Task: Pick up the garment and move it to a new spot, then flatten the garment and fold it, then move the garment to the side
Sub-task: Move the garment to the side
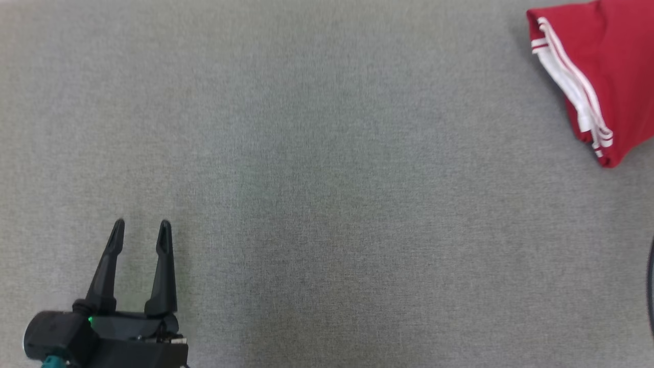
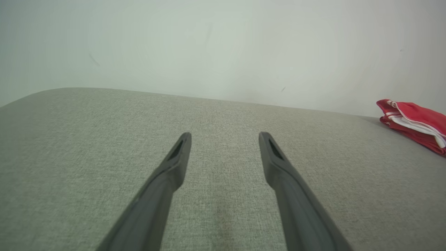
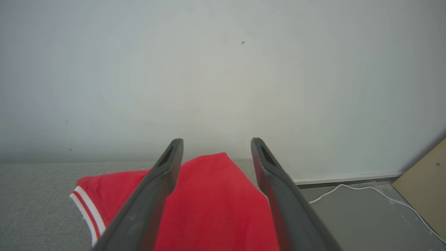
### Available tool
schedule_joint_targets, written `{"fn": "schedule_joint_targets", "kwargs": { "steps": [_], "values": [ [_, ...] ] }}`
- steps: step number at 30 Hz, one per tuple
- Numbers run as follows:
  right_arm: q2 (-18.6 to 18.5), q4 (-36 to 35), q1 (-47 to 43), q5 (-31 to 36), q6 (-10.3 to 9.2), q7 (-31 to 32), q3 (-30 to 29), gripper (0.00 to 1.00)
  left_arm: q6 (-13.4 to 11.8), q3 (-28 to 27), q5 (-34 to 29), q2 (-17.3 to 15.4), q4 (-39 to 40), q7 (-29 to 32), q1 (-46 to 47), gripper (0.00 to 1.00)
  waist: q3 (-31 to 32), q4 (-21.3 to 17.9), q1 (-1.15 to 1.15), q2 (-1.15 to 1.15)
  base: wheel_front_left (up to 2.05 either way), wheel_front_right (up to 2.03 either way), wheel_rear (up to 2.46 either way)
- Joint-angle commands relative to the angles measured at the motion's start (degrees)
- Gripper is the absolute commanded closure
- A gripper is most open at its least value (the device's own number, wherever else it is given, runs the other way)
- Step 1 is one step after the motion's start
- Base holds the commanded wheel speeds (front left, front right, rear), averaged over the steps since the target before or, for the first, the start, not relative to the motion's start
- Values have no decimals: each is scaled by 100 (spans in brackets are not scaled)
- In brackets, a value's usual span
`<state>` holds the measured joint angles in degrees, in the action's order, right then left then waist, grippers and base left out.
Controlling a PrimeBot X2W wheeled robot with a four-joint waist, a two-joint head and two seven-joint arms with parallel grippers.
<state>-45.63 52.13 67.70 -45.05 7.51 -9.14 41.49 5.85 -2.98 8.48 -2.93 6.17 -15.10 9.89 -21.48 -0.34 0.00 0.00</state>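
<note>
The garment [image 1: 613,66] is red with white stripes along its trim. It lies folded at the far right of the grey cloth surface [image 1: 327,179], cut off by the edge of the head view. In the left wrist view the garment [image 2: 418,122] lies far off to the right. My left gripper [image 1: 141,227] hovers at the near left, open and empty, well away from it. Its fingers [image 2: 174,167] stand wide apart over bare cloth. My right gripper [image 3: 216,141] is open just above the garment [image 3: 212,202], with red cloth lying loose below its spread fingers.
A pale wall [image 3: 223,87] rises behind the surface. Just past the garment the surface ends on the right. There the floor carries a white cable [image 3: 348,188], and a brown board [image 3: 425,181] leans nearby.
</note>
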Motion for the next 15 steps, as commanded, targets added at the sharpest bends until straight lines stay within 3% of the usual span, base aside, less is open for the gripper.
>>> {"fn": "schedule_joint_targets", "kwargs": {
  "steps": [1, 9, 15],
  "values": [
    [39, -72, -122, -49, -5, -120, -1, 0, -43, -27, 57, -2, -22, -5, -115, 0, 261, -39, 0, 0, 0, 0, 0],
    [403, -689, -784, -151, -5, -587, -285, 0, -146, -63, 171, 0, -129, -6, -353, 0, 803, -121, 0, 0, 0, 0, 0],
    [800, -1454, -1600, 207, -5, -606, -1113, 0, -228, -10, 267, -2, -163, -5, -477, 0, 1131, -115, 0, 0, 0, 0, 0]
  ]
}}
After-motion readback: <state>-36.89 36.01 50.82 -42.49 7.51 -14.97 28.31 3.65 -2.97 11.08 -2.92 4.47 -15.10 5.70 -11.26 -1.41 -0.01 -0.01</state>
